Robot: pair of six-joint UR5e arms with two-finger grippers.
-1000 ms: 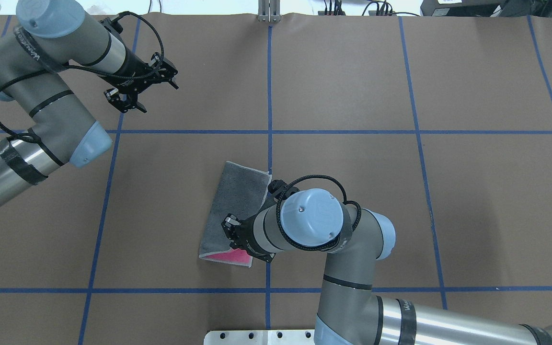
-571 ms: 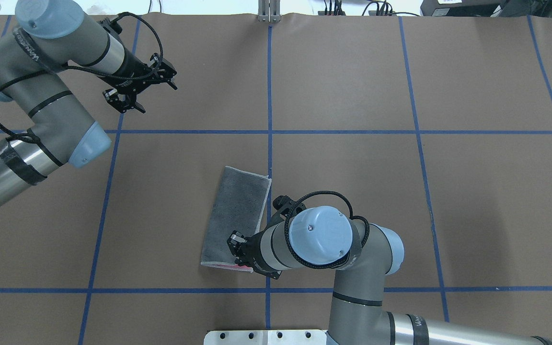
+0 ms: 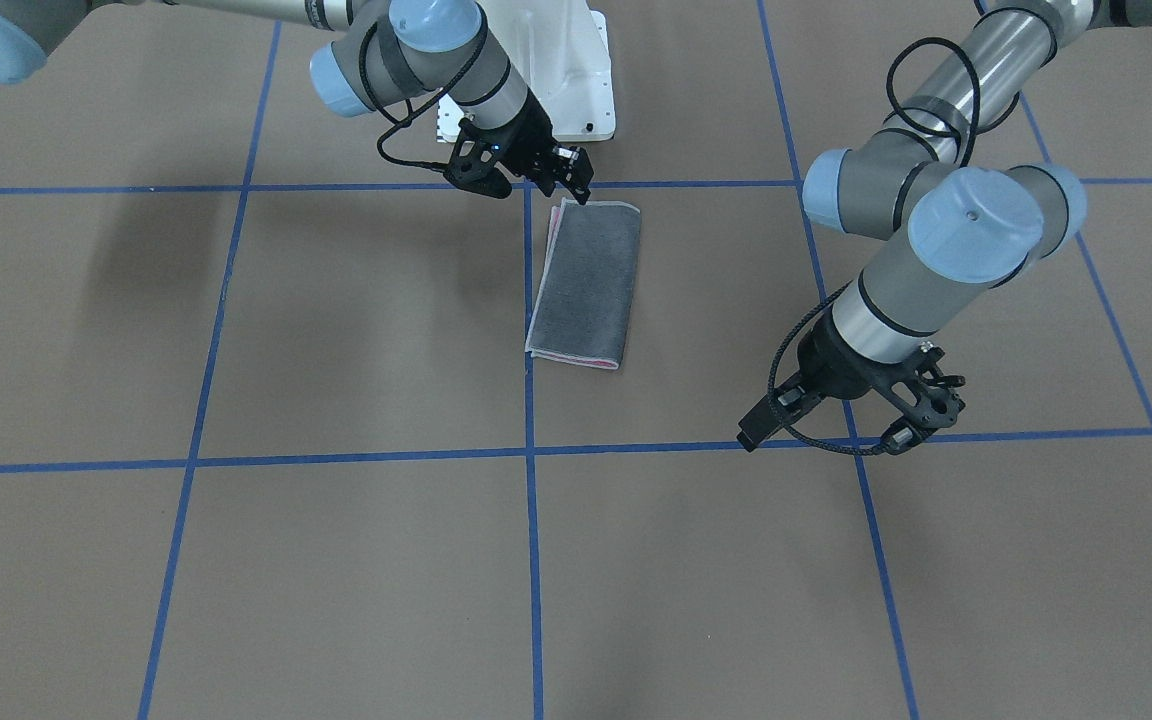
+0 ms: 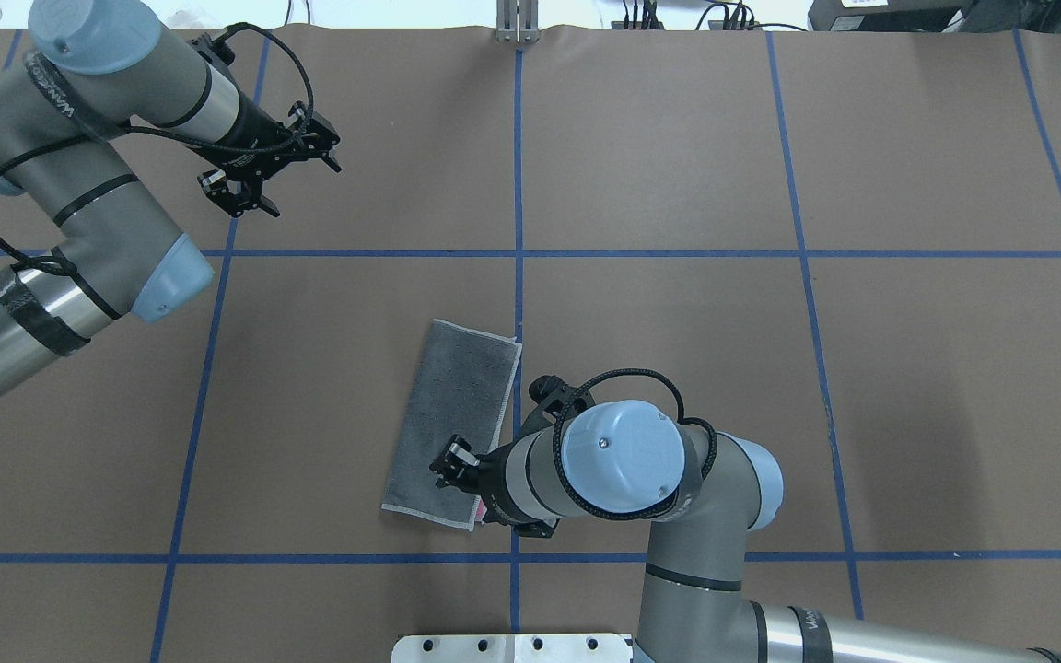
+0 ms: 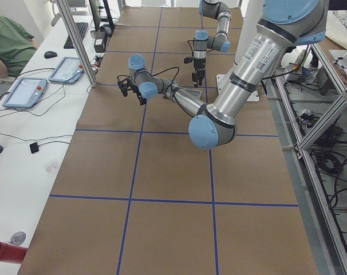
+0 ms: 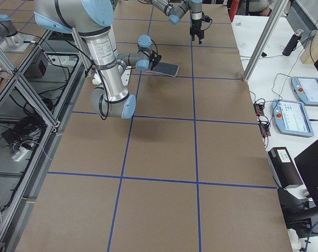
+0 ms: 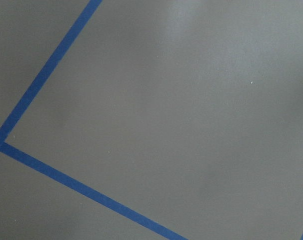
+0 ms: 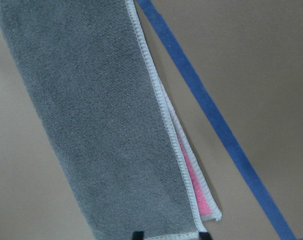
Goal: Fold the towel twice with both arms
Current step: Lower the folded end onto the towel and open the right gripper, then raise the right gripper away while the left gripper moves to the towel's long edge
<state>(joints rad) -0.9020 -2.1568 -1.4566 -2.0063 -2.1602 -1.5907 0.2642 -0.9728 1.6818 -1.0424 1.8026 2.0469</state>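
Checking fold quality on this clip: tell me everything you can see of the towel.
The towel lies flat on the brown table cover, folded once into a narrow rectangle, dark grey terry face up, light stitched edging. A pink sliver of the lower layer peeks out along one long edge. It lies slightly askew beside a blue tape line. The right gripper, open, is over its robot-side end; contact is unclear.

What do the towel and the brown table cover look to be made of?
The towel looks like soft terry or microfibre cloth: nubbly matte grey pile, a pink inner face and pale stitched edging. The table cover is probably matte brown paper, since it is smooth and dull with a slightly wavy far edge, though that is uncertain.
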